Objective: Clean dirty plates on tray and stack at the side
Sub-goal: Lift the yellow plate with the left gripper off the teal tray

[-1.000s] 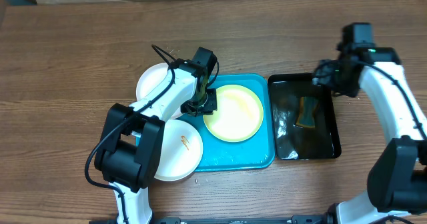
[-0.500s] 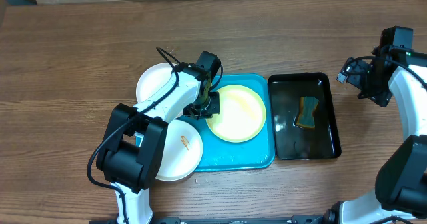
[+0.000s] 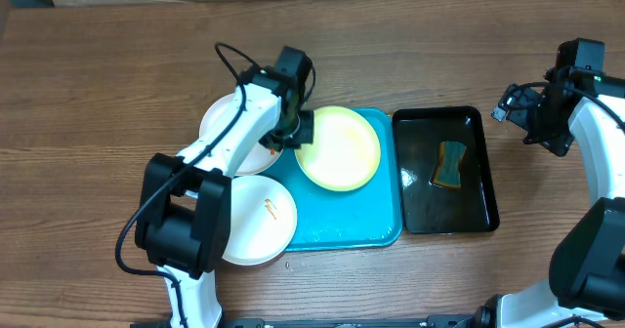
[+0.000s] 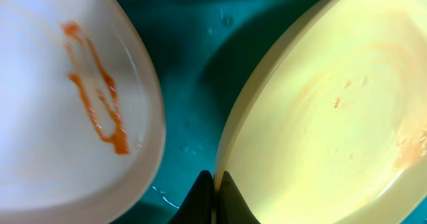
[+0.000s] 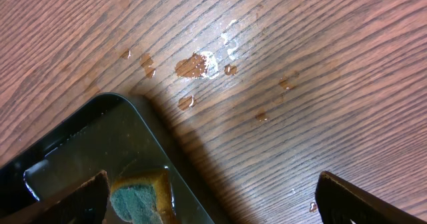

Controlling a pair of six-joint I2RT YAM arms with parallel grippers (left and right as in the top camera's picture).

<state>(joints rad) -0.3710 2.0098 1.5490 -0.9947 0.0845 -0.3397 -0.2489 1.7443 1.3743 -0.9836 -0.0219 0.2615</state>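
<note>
My left gripper (image 3: 298, 133) is shut on the left rim of the yellow-green plate (image 3: 339, 149), which sits over the back of the turquoise tray (image 3: 356, 225). In the left wrist view my fingers (image 4: 215, 192) pinch that plate's rim (image 4: 333, 117), with faint orange marks on its face. A white plate (image 4: 67, 97) with an orange smear lies to its left. One white plate (image 3: 229, 123) sits on the back left of the tray. Another white plate (image 3: 256, 221) with an orange smear overlaps the tray's front left edge. My right gripper (image 3: 543, 118) is open and empty.
A black tray (image 3: 479, 186) of water stands right of the turquoise tray, with a yellow-green sponge (image 3: 450, 164) in it. In the right wrist view the black tray's corner (image 5: 80, 144), the sponge (image 5: 143, 194) and water drops (image 5: 197, 64) on the wood show.
My left gripper has drawn the yellow-green plate toward the back left of the tray. My right arm has moved right, off the black tray, then stayed still.
</note>
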